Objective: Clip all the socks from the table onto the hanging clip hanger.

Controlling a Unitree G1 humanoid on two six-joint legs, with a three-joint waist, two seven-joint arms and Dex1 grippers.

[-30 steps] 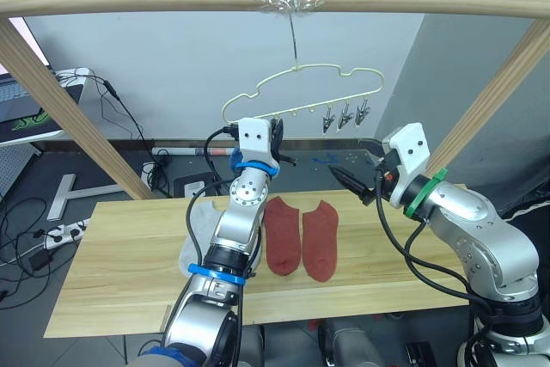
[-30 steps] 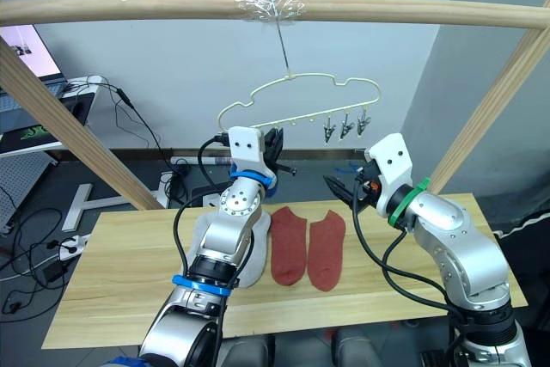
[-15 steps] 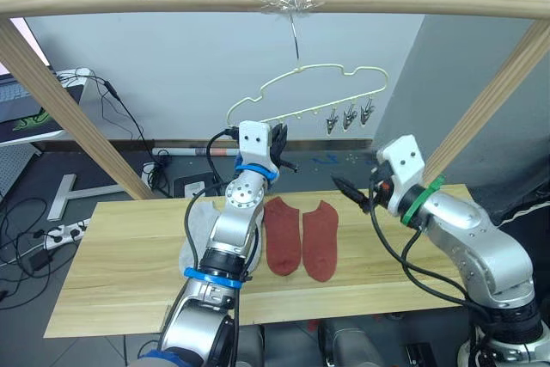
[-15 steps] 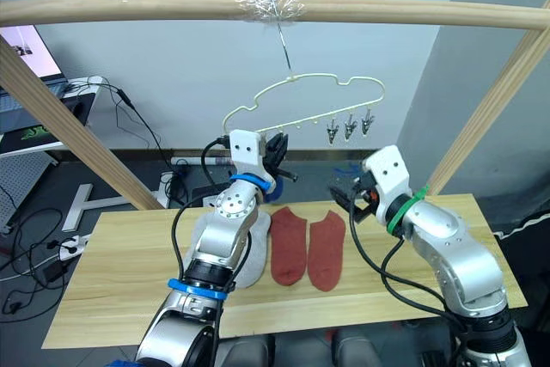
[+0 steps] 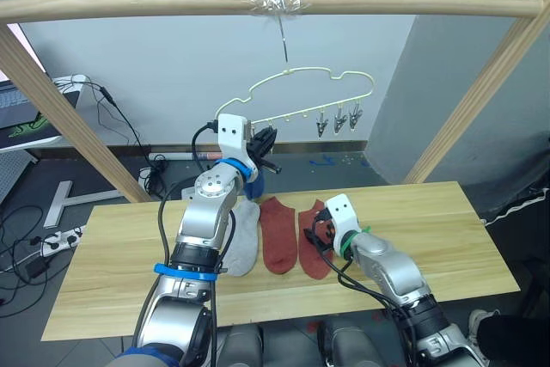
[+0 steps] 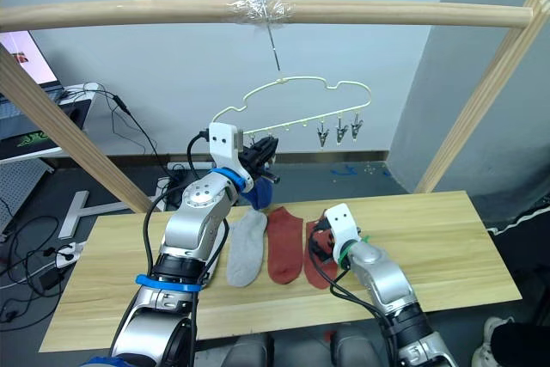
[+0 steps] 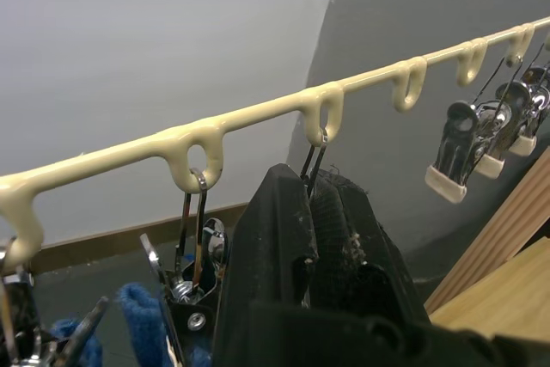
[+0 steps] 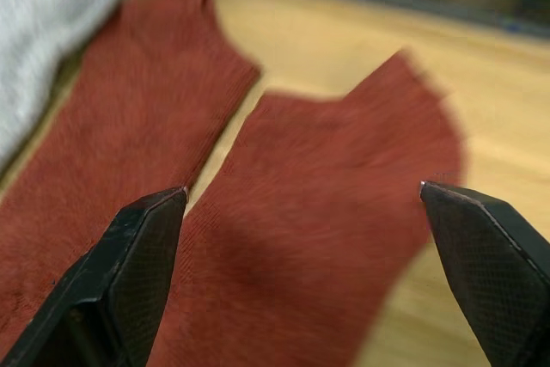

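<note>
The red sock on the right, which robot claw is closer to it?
The right claw, open just above that red sock on the table. The left claw is raised at the hanger.

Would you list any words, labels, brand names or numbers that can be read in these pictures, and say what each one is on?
None can be read.
The socks, the clip hanger, the table and both grippers carry no visible text.
The screen at the far left shows a coloured picture, too small to tell if it holds any words.
</note>
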